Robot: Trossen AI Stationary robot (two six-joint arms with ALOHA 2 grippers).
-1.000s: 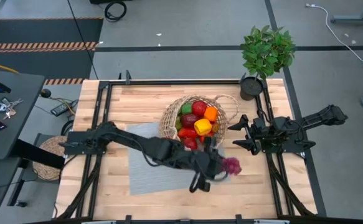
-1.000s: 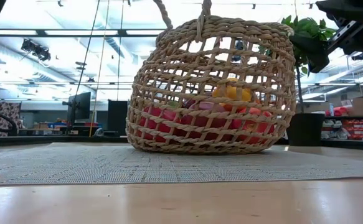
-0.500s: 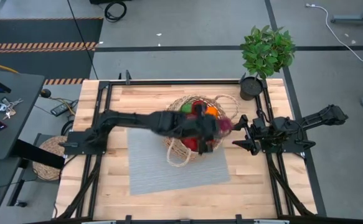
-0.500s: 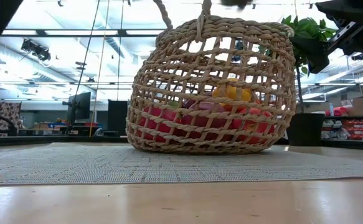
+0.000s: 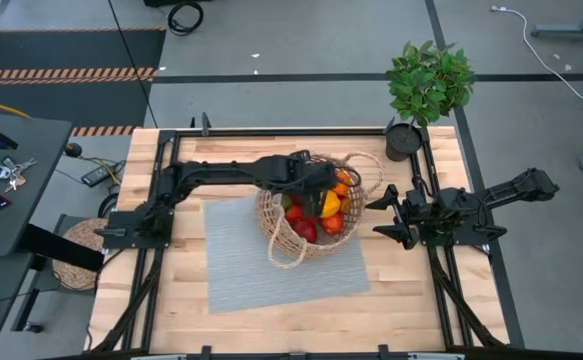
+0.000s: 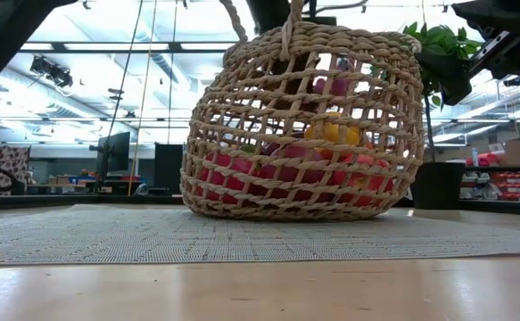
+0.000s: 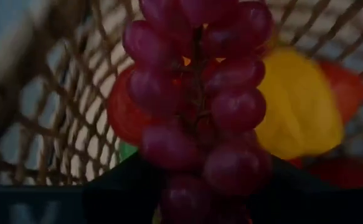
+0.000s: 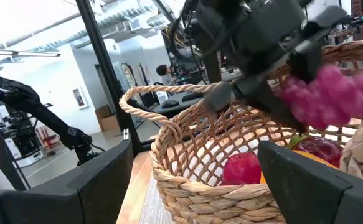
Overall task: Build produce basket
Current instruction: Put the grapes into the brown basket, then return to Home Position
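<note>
nearby, a potted plant (image 5: 428,90) flanks the basket (image 5: 311,243).

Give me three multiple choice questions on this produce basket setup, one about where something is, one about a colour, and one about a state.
1. Where is the left end effector?
A. Over the basket
B. Beside the potted plant
C. Off the table's near edge

2. What colour are the grapes at the left end effector?
A. Green
B. Purple
C. Yellow

3. What is the right end effector doing?
A. Gripping a basket handle
B. Carrying an apple
C. Waiting open and empty beside the basket

Answers:
1. A, the high view shows the left arm reaching over the basket rim.
2. B, the left wrist view shows a dark purple bunch above the yellow pepper.
3. C, in the high view its fingers stand apart with nothing between them.
</note>
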